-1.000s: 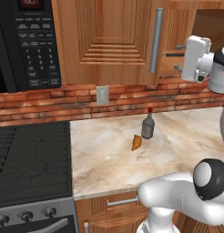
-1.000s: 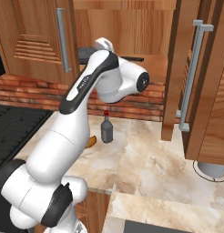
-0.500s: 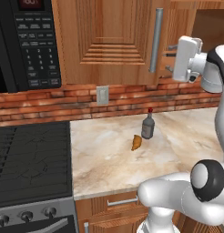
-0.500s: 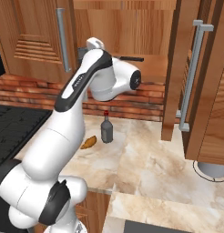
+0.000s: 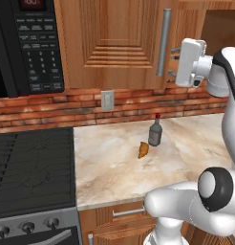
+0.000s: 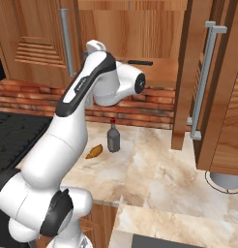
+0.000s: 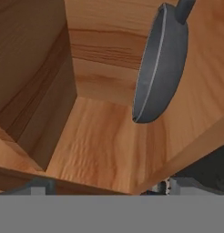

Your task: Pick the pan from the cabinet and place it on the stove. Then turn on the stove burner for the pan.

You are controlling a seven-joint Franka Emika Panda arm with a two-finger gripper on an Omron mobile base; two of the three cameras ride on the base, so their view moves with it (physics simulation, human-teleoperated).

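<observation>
The dark grey pan point(image 7: 159, 68) lies inside the open cabinet point(image 7: 100, 136), its handle point(image 7: 184, 9) running off the top edge of the hand view. In the right base view the thin dark handle point(image 6: 138, 62) sticks out on the cabinet shelf behind my arm. My gripper point(image 5: 174, 61) hovers in front of the cabinet point(image 5: 219, 28), beside the closed door's bar handle, open and holding nothing. Its fingertips point(image 7: 38, 186) stand well short of the pan. The black stove point(image 5: 33, 167) sits low on the left, with its knobs point(image 5: 28, 227) along the front.
A black microwave point(image 5: 24, 43) hangs above the stove. A dark bottle point(image 5: 155, 131) and a small orange pastry point(image 5: 144, 150) lie on the marble counter point(image 5: 105, 167). The swung-open cabinet door point(image 6: 208, 87) juts out on the right.
My hand has swung a little to the left in front of the cabinet, towards the closed door's handle. The jaws stay wide apart.
</observation>
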